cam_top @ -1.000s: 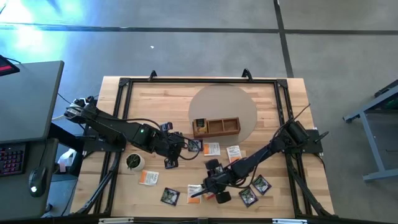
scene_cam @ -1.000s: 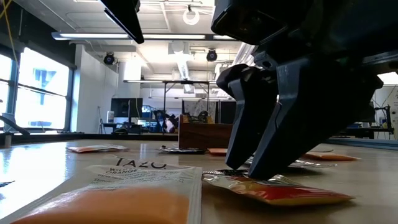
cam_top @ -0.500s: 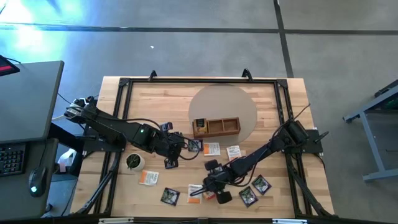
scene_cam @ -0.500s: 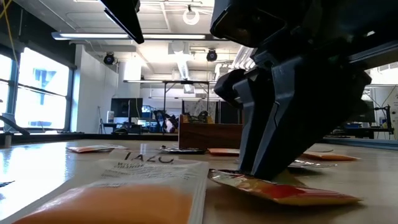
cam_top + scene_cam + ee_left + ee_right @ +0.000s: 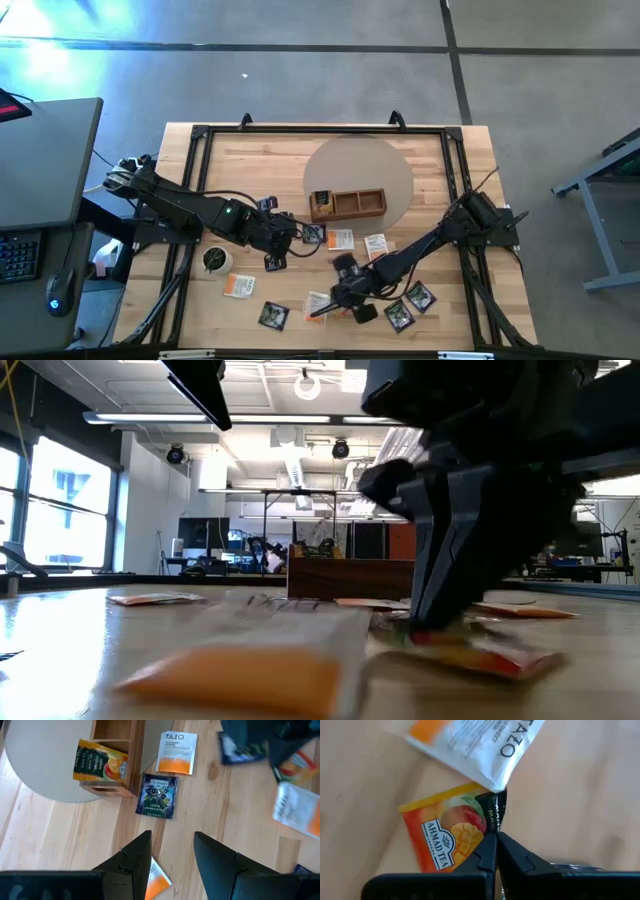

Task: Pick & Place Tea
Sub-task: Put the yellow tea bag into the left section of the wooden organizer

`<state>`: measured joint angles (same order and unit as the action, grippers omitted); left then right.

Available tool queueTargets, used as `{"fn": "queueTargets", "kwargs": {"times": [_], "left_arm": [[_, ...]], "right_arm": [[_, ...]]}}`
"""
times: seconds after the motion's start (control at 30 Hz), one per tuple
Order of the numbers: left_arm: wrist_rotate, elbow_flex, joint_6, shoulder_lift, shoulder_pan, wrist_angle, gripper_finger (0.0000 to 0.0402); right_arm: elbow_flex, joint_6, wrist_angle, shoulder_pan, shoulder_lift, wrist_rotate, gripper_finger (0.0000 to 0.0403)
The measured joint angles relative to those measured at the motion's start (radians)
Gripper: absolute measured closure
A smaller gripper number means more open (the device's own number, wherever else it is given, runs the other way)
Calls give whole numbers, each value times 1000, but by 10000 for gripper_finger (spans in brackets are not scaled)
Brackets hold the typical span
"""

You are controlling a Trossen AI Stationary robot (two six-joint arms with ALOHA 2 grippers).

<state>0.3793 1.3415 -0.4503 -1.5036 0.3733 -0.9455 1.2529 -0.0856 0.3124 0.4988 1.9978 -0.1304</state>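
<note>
The right claw (image 5: 496,836) is closed on the edge of a yellow-orange mango tea packet (image 5: 447,836) lying on the tabletop (image 5: 250,160), beside a white-and-orange packet (image 5: 475,747). The left claw (image 5: 172,852) hovers open near the wooden tray (image 5: 117,757).

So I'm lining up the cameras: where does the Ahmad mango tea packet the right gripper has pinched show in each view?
High: Ahmad mango packet, front edge, under right gripper.
Low: right of centre.
Left wrist: orange blur, far edge.
Right wrist: centre.
Shared landmark: white Tazo packet beside it.
</note>
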Motion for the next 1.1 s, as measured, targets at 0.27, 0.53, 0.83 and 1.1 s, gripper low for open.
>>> {"fn": "queueTargets", "kwargs": {"times": [0.27,0.53,0.83,1.1], "left_arm": [[44,0,0,0,0,-2,257],[77,0,-4,0,0,-34,257],[89,0,-26,0,0,-70,257],[107,0,-29,0,0,-81,257]], "right_arm": [[4,2,218,-27,-117,-283,397],[5,66,181,-156,-113,-579,399],[7,-31,92,-343,-114,-771,401],[7,85,-4,-386,-107,-692,402]]}}
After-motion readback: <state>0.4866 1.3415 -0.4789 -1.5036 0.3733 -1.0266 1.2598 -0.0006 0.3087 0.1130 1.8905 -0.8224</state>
